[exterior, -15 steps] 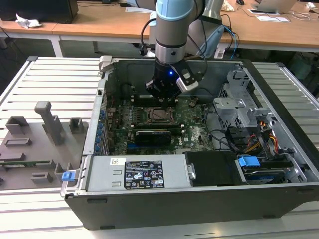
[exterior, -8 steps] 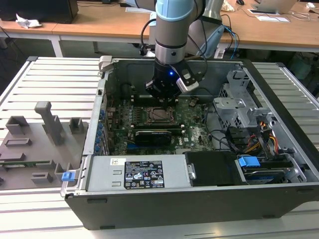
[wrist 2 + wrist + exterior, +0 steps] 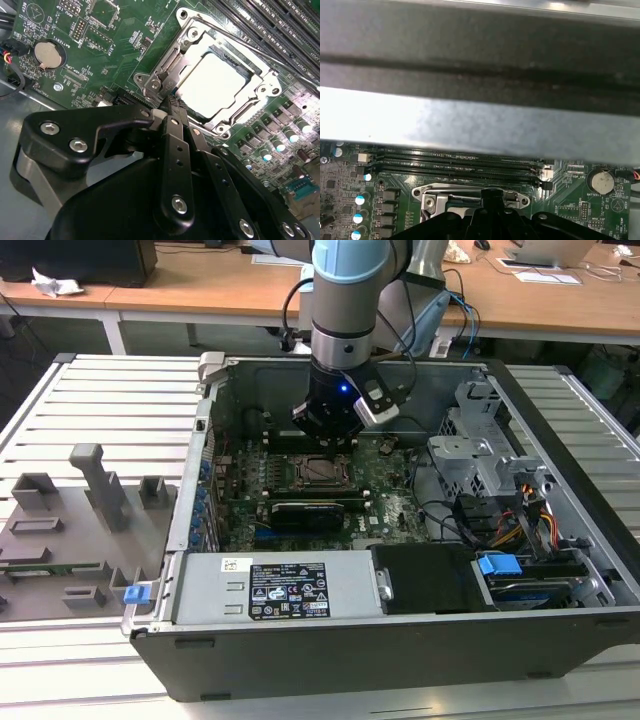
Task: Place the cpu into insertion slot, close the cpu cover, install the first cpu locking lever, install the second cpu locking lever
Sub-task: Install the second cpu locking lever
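The cpu (image 3: 212,82) sat flat in the insertion slot (image 3: 250,107), upper right of centre in the second wrist view, w/ the cpu cover (image 3: 192,35) down around it, its silvery top showing through the cover's window. In the exterior view the cpu (image 3: 322,469) lay at mid-frame on the green motherboard (image 3: 385,502), just below the gripper (image 3: 328,443).

Gripper (image 3: 172,102) had its jaws drawn nearly together, tips at the socket's corner by the hinge bracket (image 3: 152,82); couldn't tell if anything was pinched between them.

RAM slots (image 3: 455,165) ran beside the socket in the first wrist view; coin cell battery (image 3: 46,54) at upper left of the second wrist view. A black graphics card (image 3: 310,510) sat just below the socket in the exterior view, inside the open PC case (image 3: 350,650), w/ the power supply (image 3: 280,590) along the lower edge. Case rested on a slatted counter (image 3: 110,390), grey fixtures (image 3: 70,530) at frame left.
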Robot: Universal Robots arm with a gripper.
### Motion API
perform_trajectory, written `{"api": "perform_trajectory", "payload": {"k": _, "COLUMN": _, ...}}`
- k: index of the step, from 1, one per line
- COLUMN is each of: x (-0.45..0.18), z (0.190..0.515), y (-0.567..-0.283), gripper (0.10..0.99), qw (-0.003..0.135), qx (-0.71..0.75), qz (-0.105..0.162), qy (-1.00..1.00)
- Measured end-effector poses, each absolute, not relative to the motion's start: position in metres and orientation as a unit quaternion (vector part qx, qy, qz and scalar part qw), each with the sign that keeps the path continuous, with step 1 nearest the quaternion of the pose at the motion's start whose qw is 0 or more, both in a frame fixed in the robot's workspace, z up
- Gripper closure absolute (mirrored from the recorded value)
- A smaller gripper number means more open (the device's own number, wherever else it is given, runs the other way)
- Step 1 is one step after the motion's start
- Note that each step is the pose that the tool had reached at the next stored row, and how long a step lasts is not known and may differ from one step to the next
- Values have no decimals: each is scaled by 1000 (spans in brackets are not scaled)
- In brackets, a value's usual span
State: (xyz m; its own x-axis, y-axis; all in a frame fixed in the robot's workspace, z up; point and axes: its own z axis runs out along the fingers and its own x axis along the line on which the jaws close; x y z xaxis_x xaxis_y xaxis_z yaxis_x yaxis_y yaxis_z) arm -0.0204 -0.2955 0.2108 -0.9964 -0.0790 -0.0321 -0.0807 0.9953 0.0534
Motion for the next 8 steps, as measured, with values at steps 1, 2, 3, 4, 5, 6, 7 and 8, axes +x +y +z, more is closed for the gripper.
{"api": "perform_trajectory", "payload": {"k": 1, "x": -20, "z": 211, "y": -296, "gripper": 980, "qw": 15, "qx": -40, "qz": 27, "qy": 999}}
{"api": "perform_trajectory", "payload": {"k": 2, "x": -20, "z": 211, "y": -296, "gripper": 980, "qw": 15, "qx": -40, "qz": 27, "qy": 999}}
{"api": "perform_trajectory", "payload": {"k": 3, "x": -20, "z": 211, "y": -296, "gripper": 980, "qw": 15, "qx": -40, "qz": 27, "qy": 999}}
{"api": "perform_trajectory", "payload": {"k": 4, "x": -20, "z": 211, "y": -296, "gripper": 980, "qw": 15, "qx": -40, "qz": 27, "qy": 999}}
{"api": "perform_trajectory", "payload": {"k": 5, "x": -20, "z": 211, "y": -296, "gripper": 980, "qw": 15, "qx": -40, "qz": 27, "qy": 999}}
{"api": "perform_trajectory", "payload": {"k": 6, "x": -20, "z": 211, "y": -297, "gripper": 980, "qw": 15, "qx": -40, "qz": 27, "qy": 999}}
{"api": "perform_trajectory", "payload": {"k": 7, "x": -20, "z": 211, "y": -297, "gripper": 980, "qw": 15, "qx": -40, "qz": 27, "qy": 999}}
{"api": "perform_trajectory", "payload": {"k": 8, "x": -20, "z": 211, "y": -297, "gripper": 980, "qw": 15, "qx": -40, "qz": 27, "qy": 999}}
